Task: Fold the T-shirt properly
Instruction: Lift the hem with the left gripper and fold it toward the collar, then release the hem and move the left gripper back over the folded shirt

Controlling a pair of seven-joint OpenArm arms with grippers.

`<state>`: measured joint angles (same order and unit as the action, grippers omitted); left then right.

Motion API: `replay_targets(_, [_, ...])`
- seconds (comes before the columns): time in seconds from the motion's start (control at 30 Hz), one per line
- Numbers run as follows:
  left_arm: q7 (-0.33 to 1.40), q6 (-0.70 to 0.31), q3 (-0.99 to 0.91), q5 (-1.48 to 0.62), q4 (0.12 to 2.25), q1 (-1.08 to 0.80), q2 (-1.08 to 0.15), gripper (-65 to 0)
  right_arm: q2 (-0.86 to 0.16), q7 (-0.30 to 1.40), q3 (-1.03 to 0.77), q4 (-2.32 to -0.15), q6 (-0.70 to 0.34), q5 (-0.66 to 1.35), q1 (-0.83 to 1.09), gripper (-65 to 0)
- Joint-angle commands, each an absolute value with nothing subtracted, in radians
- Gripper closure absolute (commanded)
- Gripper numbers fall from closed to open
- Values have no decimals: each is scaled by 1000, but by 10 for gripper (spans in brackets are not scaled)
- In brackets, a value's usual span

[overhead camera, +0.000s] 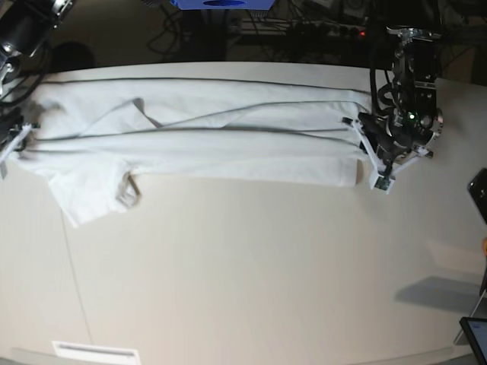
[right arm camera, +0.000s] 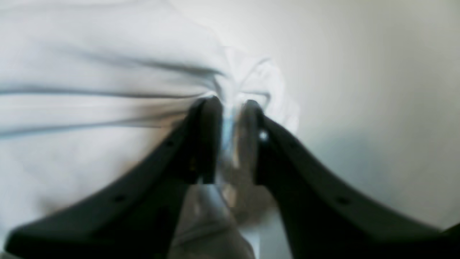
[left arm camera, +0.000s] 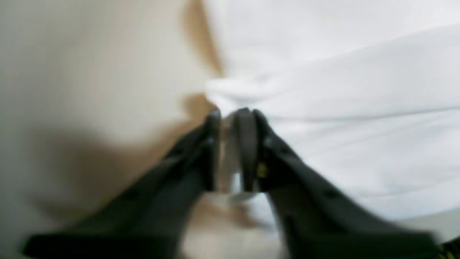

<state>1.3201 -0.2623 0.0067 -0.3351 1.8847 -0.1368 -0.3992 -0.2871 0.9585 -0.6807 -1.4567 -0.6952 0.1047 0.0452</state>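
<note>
Base view – white T-shirt stretched flat, no legible writing

both wrist views heavily blurred; base view sharp, evenly lit.

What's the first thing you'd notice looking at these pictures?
A long white T-shirt stretches across the far side of the pale table, pulled flat with one sleeve flopping toward the near side. A gripper sits at each end: the left gripper on the base view's right, the right gripper on its left. Up close, each one's black fingers have bunched white cloth between them.
</note>
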Motion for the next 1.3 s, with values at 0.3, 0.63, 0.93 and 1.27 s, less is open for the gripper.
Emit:
replay_targets(0.3, [1316, -259, -59, -338, 1952, -102, -414, -349, -334, 1013, -817, -1514, -698, 64, 50, -236])
replay_targets(0.63, [1365, -260, -88, -426, 2011, -8, -381, -349, -355, 1110, -809, -1626, -698, 65, 18, -238])
replay_targets(0.93, [1394, -254, -107, -700, 2006, 68, -262, -343, -352, 1178, -786, -1618, -698, 64, 7, -295])
replay_targets(1.27, [1388, -254, -62, -699, 1966, 113, -130, -343, -305, 1155, -874, -1623, -409, 68, -1, -293])
